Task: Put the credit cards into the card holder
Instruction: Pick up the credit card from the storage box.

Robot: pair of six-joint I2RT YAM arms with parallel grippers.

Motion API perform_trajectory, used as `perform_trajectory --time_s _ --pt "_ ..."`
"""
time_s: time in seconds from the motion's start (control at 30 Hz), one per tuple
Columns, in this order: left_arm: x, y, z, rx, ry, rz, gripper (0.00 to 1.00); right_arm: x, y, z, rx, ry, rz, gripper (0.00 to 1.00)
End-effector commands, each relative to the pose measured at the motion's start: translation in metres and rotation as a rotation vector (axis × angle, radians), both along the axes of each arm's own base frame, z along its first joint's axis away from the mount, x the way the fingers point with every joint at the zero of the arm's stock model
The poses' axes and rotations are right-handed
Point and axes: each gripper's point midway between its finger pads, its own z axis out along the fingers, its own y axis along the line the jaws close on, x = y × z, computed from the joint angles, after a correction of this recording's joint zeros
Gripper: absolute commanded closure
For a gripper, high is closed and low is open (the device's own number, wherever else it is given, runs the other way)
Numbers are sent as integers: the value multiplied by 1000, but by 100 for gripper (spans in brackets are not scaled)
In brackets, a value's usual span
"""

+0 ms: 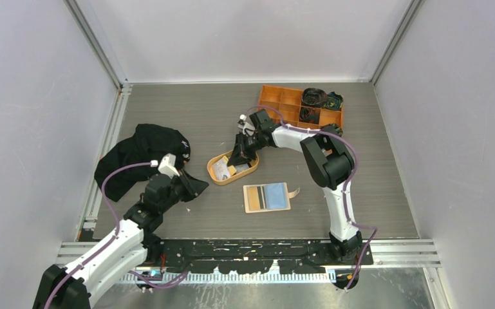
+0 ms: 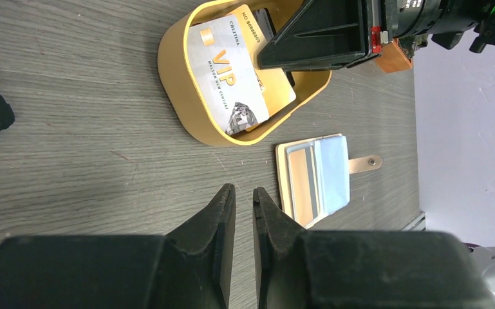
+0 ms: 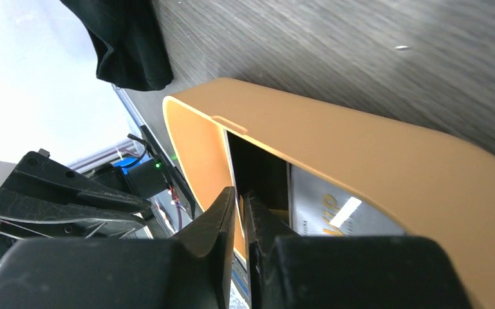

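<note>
Right gripper dips into the oval tray, jaws nearly together; whether they pinch the dark card is unclear. Left gripper, nearly closed, holds nothing.

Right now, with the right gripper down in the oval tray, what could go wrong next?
1. The right gripper seems to pinch the dark card only by its edge, so the card could slip free on lifting.
2. The fingers sit close to the tray wall. Lifting may drag or tip it, spilling the silver card.
</note>
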Motion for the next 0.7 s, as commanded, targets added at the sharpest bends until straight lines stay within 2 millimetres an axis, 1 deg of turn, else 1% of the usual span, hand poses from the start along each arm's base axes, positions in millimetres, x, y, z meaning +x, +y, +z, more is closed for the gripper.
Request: perform_trajectory --time_s 0.0,0.1,0.23,0.33,0.4,0.53,0.6,0.67 --pt "-2 -3 8 -28 -27 -14 83 8 -4 30 40 -61 -11 85" --pt "-2 -4 9 -36 -29 -16 82 11 -8 30 38 -64 -20 87" --pt "-3 -6 11 -53 -36 -24 82 14 -13 31 37 -69 -32 98" --pt "-4 -11 17 -96 -53 -40 81 19 -20 38 39 -91 -46 99" --pt "-5 -14 20 -139 -70 -44 71 22 -27 45 37 -123 -53 99" --pt "-7 -21 30 -234 -105 -66 50 24 -40 69 74 -163 -60 99" --pt "-9 -26 38 -271 -127 -91 43 22 -46 80 98 -180 -53 99" --pt "-11 -30 48 -305 -148 -118 38 16 -50 89 122 -199 -33 99"
